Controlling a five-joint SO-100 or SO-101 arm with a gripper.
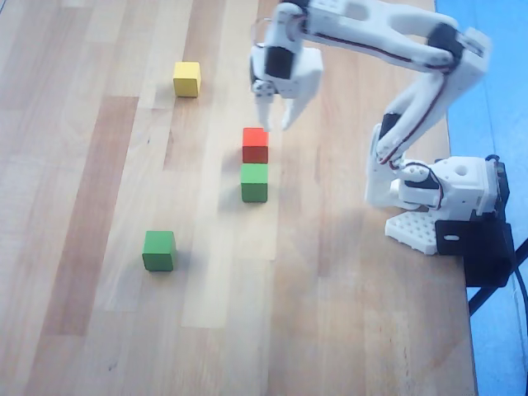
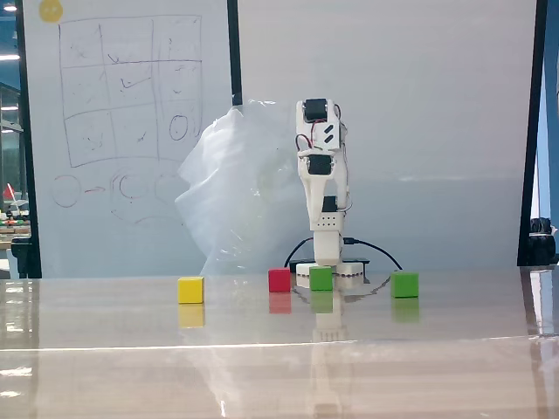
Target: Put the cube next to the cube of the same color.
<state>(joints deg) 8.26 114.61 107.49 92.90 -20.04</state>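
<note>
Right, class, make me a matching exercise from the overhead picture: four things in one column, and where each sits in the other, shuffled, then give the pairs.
Things:
1. yellow cube
2. red cube
3. lone green cube
4. claw

Places:
A. close to a green cube
B. lowest and furthest left in the picture
C. above the table, open, just above the red cube in the picture
D. top left, alone

Pairs: 1-D, 2-A, 3-B, 4-C
</note>
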